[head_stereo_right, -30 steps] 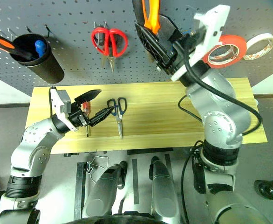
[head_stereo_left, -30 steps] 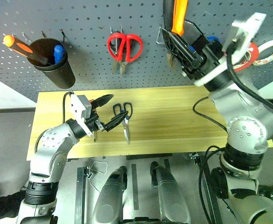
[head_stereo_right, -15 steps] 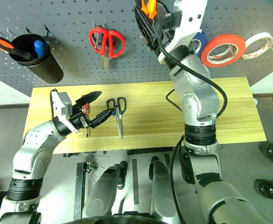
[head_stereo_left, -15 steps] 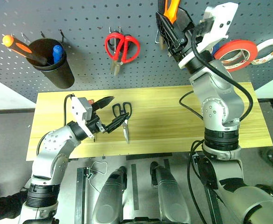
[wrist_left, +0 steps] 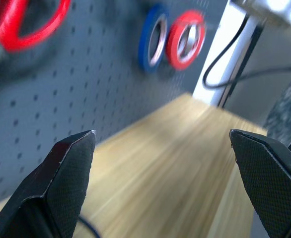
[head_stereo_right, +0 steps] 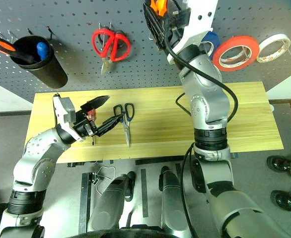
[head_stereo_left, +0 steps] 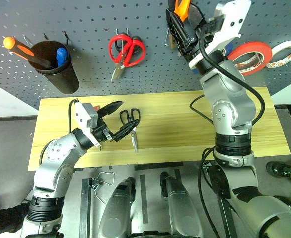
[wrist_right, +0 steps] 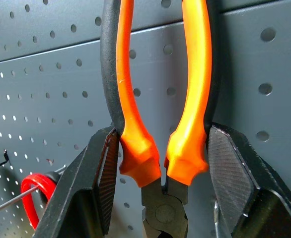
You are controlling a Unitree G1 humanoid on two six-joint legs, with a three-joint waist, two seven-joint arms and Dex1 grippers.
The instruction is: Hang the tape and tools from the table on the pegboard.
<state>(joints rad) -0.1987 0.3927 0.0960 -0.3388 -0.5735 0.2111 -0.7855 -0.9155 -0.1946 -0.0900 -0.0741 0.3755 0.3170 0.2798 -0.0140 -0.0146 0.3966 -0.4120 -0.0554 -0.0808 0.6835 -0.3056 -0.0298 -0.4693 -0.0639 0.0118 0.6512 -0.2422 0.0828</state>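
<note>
Shifted a little since the earlier frame, the right end effector (wrist_right: 158, 163) is clamped on the orange-and-black-handled pliers (wrist_right: 160, 99), handles upward against the panel. Left end effector (head_stereo_left: 116, 119), fingers wide apart and empty, hovers over the worktop (head_stereo_left: 185, 124) just beside the dark-handled scissors (head_stereo_left: 132, 121) and the red-handled screwdriver (head_stereo_right: 92, 126), both lying on the wood. Red tape (head_stereo_left: 252, 52) hangs on the board between a blue ring (wrist_left: 153, 37) and a white ring (head_stereo_left: 283, 52).
</note>
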